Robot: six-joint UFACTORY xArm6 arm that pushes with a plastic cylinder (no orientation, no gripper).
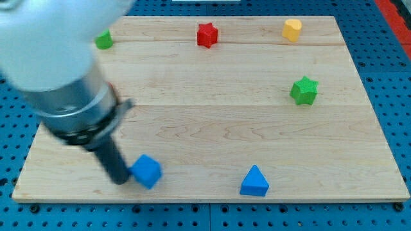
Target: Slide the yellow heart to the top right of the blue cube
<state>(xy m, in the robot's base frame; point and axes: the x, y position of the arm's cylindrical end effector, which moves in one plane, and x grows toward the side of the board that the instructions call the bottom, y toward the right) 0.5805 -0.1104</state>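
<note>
The yellow heart (292, 29) sits near the view's top right of the wooden board. The blue cube (147, 171) lies near the board's bottom edge, left of centre. My tip (121, 179) rests on the board right against the blue cube's left side, far from the yellow heart. The arm's grey body (54, 70) fills the view's upper left and hides part of the board there.
A red star (207, 34) sits at the top centre. A green star (304, 90) is at the right. A blue triangle (255, 181) lies at the bottom, right of centre. A green block (104, 40) shows at the top left, partly behind the arm.
</note>
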